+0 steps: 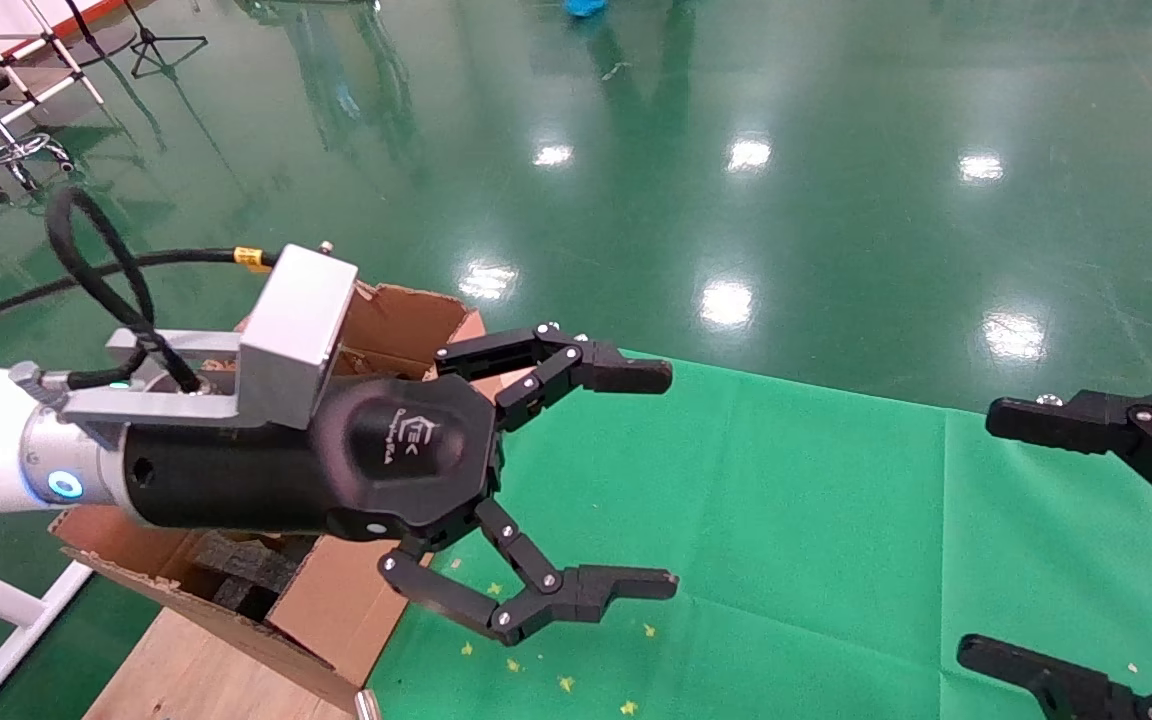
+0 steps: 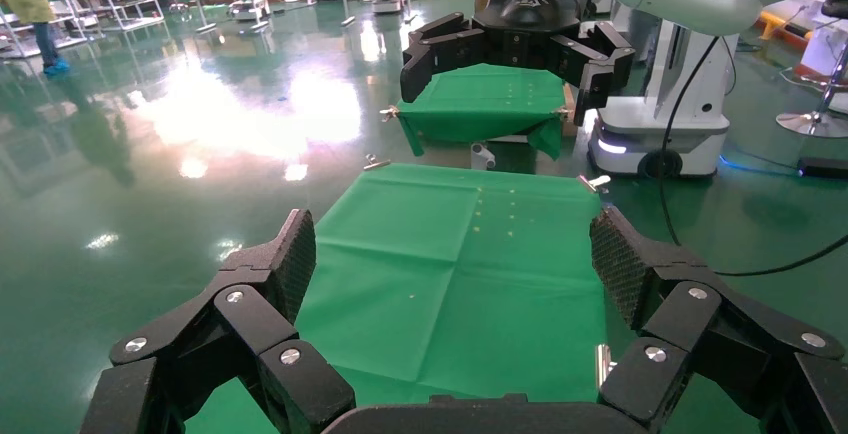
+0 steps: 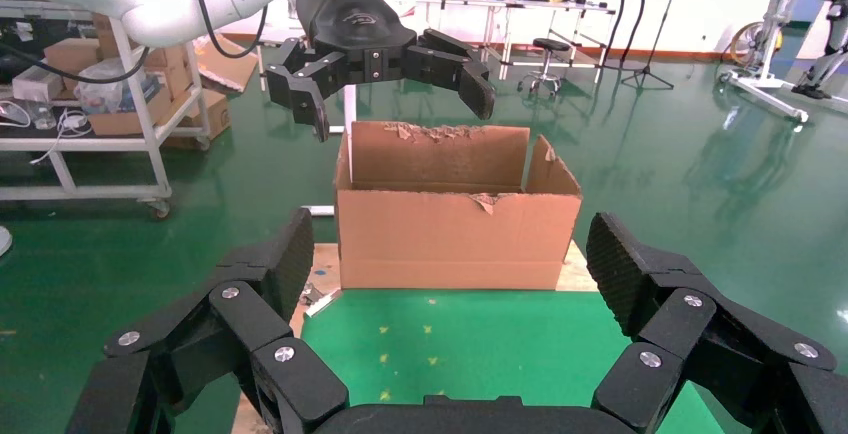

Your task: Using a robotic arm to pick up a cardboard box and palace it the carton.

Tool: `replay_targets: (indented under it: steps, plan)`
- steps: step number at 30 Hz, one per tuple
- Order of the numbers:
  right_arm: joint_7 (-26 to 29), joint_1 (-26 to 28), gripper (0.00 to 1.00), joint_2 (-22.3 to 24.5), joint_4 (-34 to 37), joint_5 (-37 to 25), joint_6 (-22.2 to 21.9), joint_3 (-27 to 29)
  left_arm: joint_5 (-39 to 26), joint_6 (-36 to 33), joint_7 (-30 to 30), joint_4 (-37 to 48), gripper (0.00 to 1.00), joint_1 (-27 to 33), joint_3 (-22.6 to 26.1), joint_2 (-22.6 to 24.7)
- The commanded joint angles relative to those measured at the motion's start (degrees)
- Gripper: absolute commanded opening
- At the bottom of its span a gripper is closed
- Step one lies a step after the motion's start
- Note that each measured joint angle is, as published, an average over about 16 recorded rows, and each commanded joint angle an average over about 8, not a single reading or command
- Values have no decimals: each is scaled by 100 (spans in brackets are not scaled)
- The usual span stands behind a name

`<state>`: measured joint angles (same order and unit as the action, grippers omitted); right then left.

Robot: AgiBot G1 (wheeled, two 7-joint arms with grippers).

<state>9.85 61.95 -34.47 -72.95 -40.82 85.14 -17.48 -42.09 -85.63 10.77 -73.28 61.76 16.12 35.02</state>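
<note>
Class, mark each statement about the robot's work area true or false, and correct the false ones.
1. The left claw is open and holds nothing. True.
2. The carton lies on its side. False: it stands upright, flaps up.
3. The right claw is shut on a small box. False: it is open and empty.
4. A green cloth covers the table. True.
5. The carton's flap edges are ragged. True.
</note>
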Motion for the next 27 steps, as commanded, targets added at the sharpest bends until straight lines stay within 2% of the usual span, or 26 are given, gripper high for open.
replay_targets:
  steps: [1,27]
  plan:
    - [0,0,100,0,0,0,0,0,-1,0,0,1,100,1,0,0]
    - [0,0,100,0,0,-1,0,0,-3,0,0,3,100,4,0,0]
